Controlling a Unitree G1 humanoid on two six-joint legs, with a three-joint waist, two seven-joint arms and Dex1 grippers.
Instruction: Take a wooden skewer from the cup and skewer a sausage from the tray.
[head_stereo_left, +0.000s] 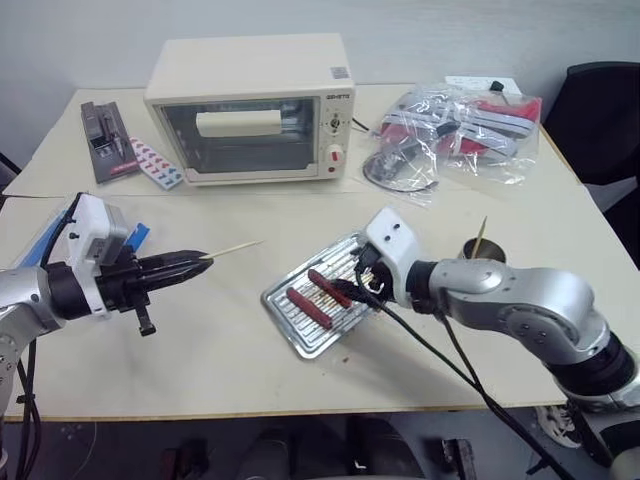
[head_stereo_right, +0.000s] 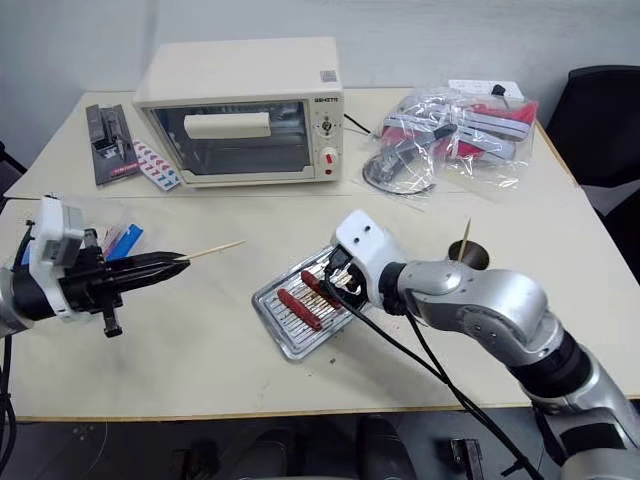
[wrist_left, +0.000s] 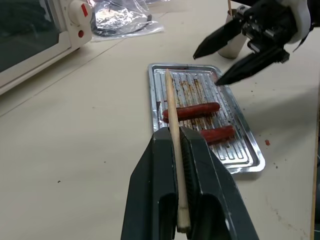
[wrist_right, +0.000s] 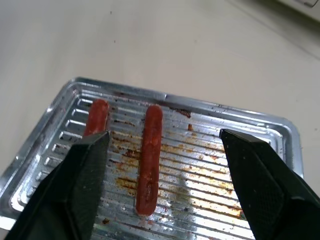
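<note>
Pale tan wooden skewer (wrist_left: 172, 131) pinched in left gripper (head_stereo_left: 196, 263), left of ribbed silver metal tray (head_stereo_left: 283, 301) | right gripper (wrist_right: 165, 170) fingers spread wide over reddish-brown sausage (wrist_right: 149, 155) | step: grabbing sausage | next, probably: close, lift, line up with tip

Left end effector (head_stereo_left: 190, 263) clamped, right end effector (wrist_right: 165, 165) spread

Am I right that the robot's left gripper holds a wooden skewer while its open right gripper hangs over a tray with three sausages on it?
Nearly. The tray holds two sausages, not three, as the right wrist view shows: one sausage lies between the fingers, the other sausage beside it. The rest stands: the left gripper is shut on the wooden skewer, and the open right gripper hangs over the tray.
</note>
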